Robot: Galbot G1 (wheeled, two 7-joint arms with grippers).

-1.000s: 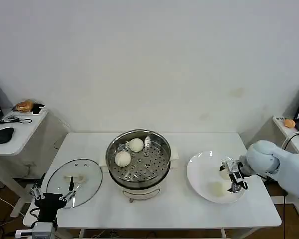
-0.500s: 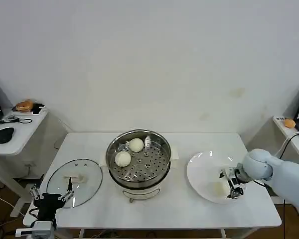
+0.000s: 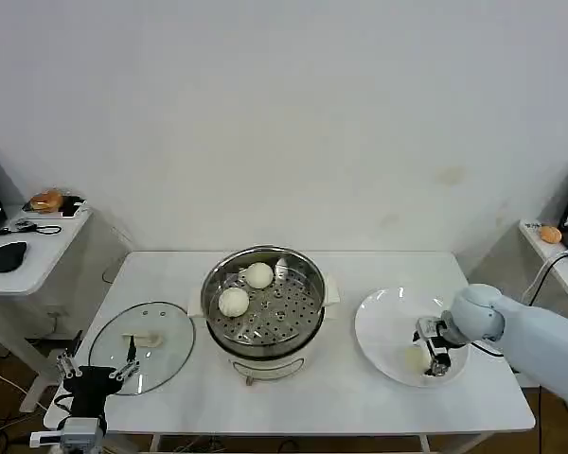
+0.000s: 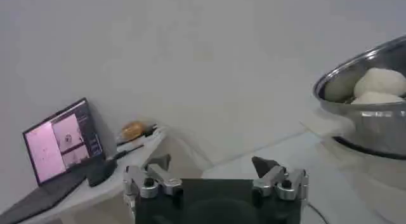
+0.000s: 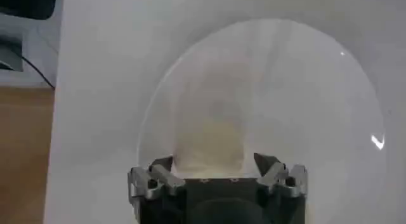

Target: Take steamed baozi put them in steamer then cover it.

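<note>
Right wrist view: the right gripper (image 5: 216,174) has its jaws spread wide on either side of a steamed baozi (image 5: 212,146) — a pale bun lying on the white plate (image 5: 330,92), not yet pinched as far as this angle shows. In the head view the same gripper (image 3: 436,357) sits low over the plate's near half (image 3: 379,326), with the bun (image 3: 414,357) just beside its fingers. Over the last second the right arm has dropped — almost straight down to the bun — so it appears to be settling into a grasp for the next transfer.

Further out, the steamer (image 3: 263,307) stands at the table's centre with two baozi (image 3: 233,302) already on its perforated tray, near the far left side. The glass lid (image 3: 140,345) lies flat on the table to the left, close beside the pot. The left gripper (image 3: 98,370) waits, jaws spread and empty, at the lid's near edge. The plate must be emptied before covering.
</note>
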